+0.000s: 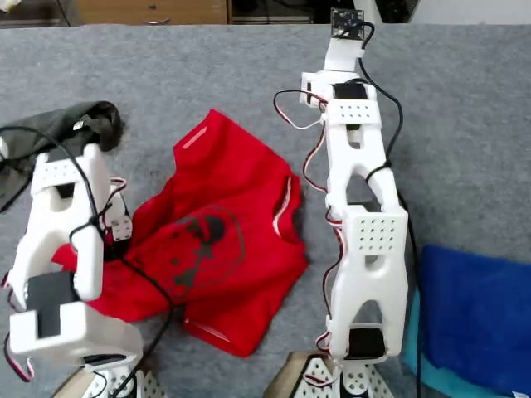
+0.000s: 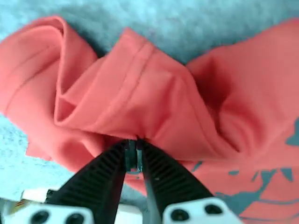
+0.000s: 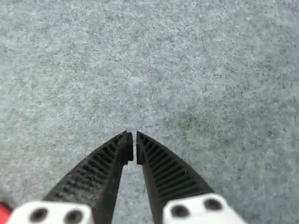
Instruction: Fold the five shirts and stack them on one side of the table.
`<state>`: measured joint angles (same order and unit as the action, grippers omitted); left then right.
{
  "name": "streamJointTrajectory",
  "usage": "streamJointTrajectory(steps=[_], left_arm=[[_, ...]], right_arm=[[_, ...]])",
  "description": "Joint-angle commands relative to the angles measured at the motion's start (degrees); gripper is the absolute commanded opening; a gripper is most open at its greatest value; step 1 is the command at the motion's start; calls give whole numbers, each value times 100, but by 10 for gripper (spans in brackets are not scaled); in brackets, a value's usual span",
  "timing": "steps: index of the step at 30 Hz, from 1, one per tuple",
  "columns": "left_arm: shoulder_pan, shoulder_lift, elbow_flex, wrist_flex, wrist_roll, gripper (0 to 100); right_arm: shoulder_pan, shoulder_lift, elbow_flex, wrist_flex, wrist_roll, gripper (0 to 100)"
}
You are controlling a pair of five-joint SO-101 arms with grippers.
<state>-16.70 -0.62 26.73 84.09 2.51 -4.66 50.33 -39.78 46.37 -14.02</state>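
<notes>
A red shirt [image 1: 224, 240] with a dark print lies crumpled on the grey table cover, left of centre. My left gripper [image 2: 134, 151] is shut on a bunched fold of the red shirt [image 2: 154, 93] at its left sleeve side. The left arm [image 1: 58, 232] stands over that edge of the shirt. My right gripper [image 3: 132, 142] hangs shut over bare grey cover, holding nothing. The right arm [image 1: 361, 207] stretches toward the far side, just right of the red shirt.
A dark shirt [image 1: 75, 124] lies in a heap at the far left. Folded blue cloth [image 1: 477, 315] sits at the near right on a teal piece [image 1: 415, 348]. Grey table cover [image 1: 465, 124] stretches across the far right.
</notes>
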Motion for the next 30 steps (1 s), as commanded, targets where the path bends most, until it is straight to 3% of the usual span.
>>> streamJointTrajectory(steps=[1,6,11,15,21,26,30], left_arm=[[-193,-321,-18,-211,237,49],[-404,-356,-730,176,255,152],[-484,-356,-1855,703,193,167],[-484,-286,-2629,563,237,168],[-431,593,-2488,-440,202,169],[-492,1763,-2532,-404,-176,170],[-448,1895,-2532,-132,-492,169]], right_arm=[[-84,-31,-303,-79,44,32],[-84,-31,-303,-79,44,32],[-92,-31,-303,-79,44,32],[-92,-31,-303,-79,44,32],[-92,-31,-303,-79,44,32],[-92,-31,-303,-79,44,32],[-101,-31,-303,-79,44,32]])
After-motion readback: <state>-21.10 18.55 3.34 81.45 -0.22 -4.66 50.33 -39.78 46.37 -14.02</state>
